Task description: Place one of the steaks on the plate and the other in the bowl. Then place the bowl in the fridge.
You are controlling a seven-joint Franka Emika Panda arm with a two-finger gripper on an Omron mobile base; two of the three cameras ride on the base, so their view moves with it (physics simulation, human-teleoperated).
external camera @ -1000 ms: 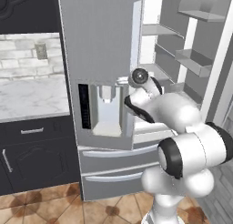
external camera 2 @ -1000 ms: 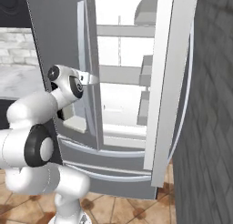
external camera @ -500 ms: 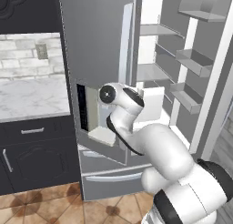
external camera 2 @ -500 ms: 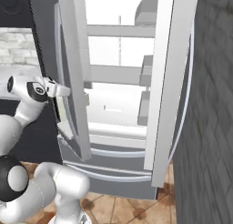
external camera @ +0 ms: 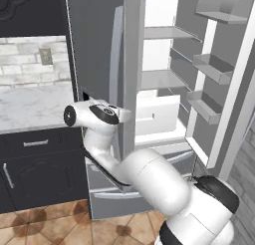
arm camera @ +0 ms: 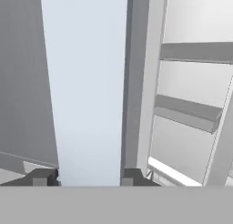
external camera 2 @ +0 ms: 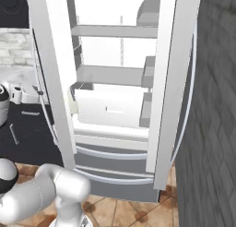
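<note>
The counter (external camera: 30,107) lies at the far left, beside the fridge (external camera: 99,50). The gripper (arm camera: 88,176) sits at the edge of the left fridge door (external camera: 130,64), its fingertips (arm camera: 43,177) set either side of a pale door handle; jaws partly apart, and a grip cannot be confirmed. To the right, white shelves (external camera 2: 110,74) and the right door (external camera 2: 173,83) stand exposed. Judged step: opening the fridge for the bowl. Next move: swing the left door wider, then release.

One fridge (external camera: 149,89), seemingly two doors.
</note>
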